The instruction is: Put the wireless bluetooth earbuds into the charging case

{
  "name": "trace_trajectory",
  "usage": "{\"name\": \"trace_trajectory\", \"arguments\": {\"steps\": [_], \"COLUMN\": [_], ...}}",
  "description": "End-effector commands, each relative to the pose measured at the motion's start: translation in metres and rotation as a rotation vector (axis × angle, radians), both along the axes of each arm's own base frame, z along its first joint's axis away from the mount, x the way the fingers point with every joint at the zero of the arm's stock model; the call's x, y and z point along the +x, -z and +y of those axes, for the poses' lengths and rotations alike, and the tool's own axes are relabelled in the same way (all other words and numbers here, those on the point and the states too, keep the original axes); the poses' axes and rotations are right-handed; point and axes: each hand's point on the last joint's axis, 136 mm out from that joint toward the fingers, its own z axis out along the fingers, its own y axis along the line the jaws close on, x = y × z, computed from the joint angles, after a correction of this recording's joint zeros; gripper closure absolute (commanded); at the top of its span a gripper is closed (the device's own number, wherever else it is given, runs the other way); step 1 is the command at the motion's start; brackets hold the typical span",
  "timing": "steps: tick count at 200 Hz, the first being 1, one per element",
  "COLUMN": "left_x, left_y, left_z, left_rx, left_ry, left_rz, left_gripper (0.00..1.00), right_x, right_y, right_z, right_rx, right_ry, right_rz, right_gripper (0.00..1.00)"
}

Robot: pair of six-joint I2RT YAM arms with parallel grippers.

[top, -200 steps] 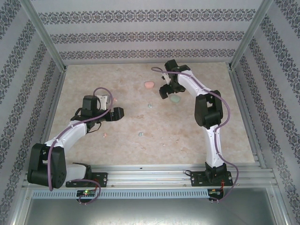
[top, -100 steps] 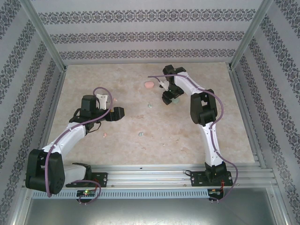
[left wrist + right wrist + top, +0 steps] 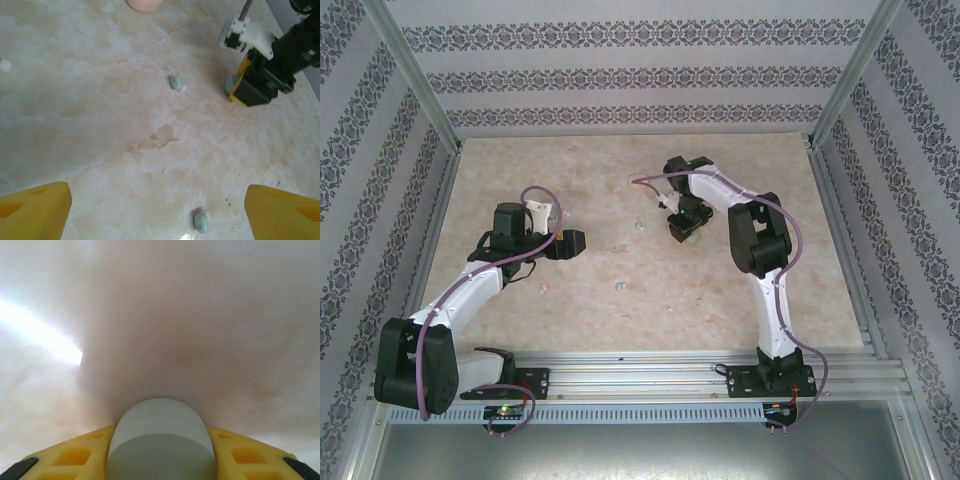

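**A:** Well, the right gripper (image 3: 686,229) was down on the marbled beige tabletop (image 3: 100,130). Its yellow fingers pressed against both sides of the mint-green oval plastic charging case (image 3: 160,440), and that read as a firm hold.

**B:** And the left gripper (image 3: 159,212)?

**A:** Fingers spread wide, nothing between them. One tiny mint-green plastic earbud (image 3: 201,222) lay just ahead of it, a touch right of its centre line and inside the span of the fingers.

**B:** Its long axis?

**A:** Roughly pointing away from that gripper, across the closing line, though it was small to judge. A second mint-green bud (image 3: 176,83) lay farther ahead, off to one side of the right gripper and apart from the held case.

**B:** So which arm was nearer?

**A:** The left, clearly, for the close bud. The right was busy with the case, so I'd judge the pick fell to the left.

**B:** Any brand or lettering?

**A:** None readable on case or buds.
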Motion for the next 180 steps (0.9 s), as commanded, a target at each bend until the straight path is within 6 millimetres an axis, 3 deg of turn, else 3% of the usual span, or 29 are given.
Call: {"name": "trace_trajectory", "arguments": {"steps": [1,29,58,87,116,138,155,180], "left_x": [0.008,0.013,0.012,0.004,-0.002,-0.004,-0.005,-0.010], "left_y": [-0.014,-0.014,-0.015,-0.021,-0.023,-0.026,-0.026,-0.022], "left_z": [-0.010,-0.014,-0.015,-0.015,-0.016,-0.017,-0.018,-0.028], "left_rx": [-0.006,-0.027,-0.029,-0.015,-0.007,-0.006,0.024,0.081], "left_ry": [0.056,0.063,0.062,0.080,0.106,0.113,0.101,0.130], "left_rz": [-0.084,-0.088,-0.090,-0.109,-0.124,-0.136,-0.154,-0.177], "left_gripper": [0.11,0.13,0.14,0.14,0.14,0.11,0.00,0.00], "right_x": [-0.041,-0.083,-0.109,-0.118,-0.121,-0.129,-0.135,-0.141], "right_y": [-0.016,-0.006,0.005,0.005,-0.011,-0.023,-0.029,-0.032], "right_z": [0.026,0.046,0.067,0.081,0.088,0.085,0.082,0.075], "right_rx": [-0.006,-0.031,0.017,0.072,0.130,0.166,0.202,0.217], "right_ry": [-0.060,-0.144,-0.165,-0.144,-0.125,-0.114,-0.071,-0.021], "right_rz": [0.015,0.026,0.023,0.020,0.001,-0.007,0.011,0.003], "right_gripper": [0.60,0.61,0.59,0.51,0.44,0.42,0.42,0.41]}}
